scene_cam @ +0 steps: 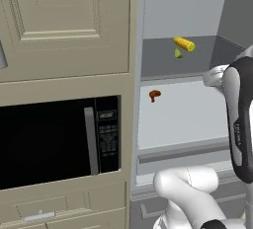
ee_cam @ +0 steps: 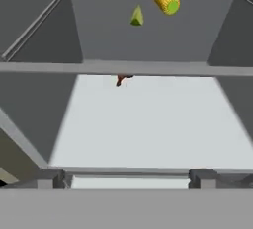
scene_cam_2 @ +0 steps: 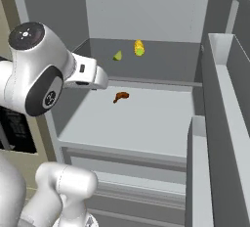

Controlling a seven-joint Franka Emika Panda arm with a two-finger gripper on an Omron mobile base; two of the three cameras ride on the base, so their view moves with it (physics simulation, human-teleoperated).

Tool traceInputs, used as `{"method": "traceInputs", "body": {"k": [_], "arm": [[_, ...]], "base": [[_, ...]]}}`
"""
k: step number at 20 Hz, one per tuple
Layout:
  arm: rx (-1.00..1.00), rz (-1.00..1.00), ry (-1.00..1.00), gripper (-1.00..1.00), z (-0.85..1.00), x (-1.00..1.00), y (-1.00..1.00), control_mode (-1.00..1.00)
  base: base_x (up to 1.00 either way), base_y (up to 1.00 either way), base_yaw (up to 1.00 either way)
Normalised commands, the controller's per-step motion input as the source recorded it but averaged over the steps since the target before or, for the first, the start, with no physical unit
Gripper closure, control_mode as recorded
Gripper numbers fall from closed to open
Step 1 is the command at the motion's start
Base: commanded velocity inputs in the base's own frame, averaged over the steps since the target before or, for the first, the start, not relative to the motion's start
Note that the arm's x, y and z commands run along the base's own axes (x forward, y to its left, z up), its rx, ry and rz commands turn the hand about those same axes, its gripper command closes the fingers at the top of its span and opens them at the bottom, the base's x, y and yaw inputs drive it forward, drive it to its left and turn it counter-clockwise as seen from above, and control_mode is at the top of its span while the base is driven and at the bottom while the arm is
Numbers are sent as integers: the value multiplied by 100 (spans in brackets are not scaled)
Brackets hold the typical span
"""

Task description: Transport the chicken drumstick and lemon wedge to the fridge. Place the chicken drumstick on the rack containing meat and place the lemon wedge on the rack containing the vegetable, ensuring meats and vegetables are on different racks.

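The fridge stands open. On its upper rack (scene_cam_2: 161, 67) a green lemon wedge (scene_cam: 178, 53) (scene_cam_2: 117, 56) (ee_cam: 137, 17) lies just beside a yellow corn cob (scene_cam: 184, 44) (scene_cam_2: 139, 48) (ee_cam: 166, 0). A brown chicken drumstick (scene_cam: 154, 95) (scene_cam_2: 121, 96) lies at the back left of the lower rack (scene_cam_2: 146, 123). In the hand view the drumstick (ee_cam: 121, 79) is half hidden behind the upper rack's front edge. My gripper (ee_cam: 127, 178) is open and holds nothing. It hangs in front of the fridge at about the upper rack's height, apart from all three items.
A black microwave (scene_cam: 59, 144) sits in the beige cabinet wall left of the fridge. The open fridge door with its shelf bins (scene_cam_2: 219, 123) stands close on the right. A drawer front (scene_cam_2: 122, 160) runs below the lower rack.
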Motion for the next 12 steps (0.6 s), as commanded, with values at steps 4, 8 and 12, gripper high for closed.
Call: {"method": "traceInputs", "body": {"k": [4,8,12], "arm": [[-2,0,19,-100,-24,-1,13,-100],[0,0,5,-100,-35,-14,5,-100],[-1,0,4,-100,-47,-13,10,-100]], "base": [[0,0,0],[0,0,0],[0,0,0]]}}
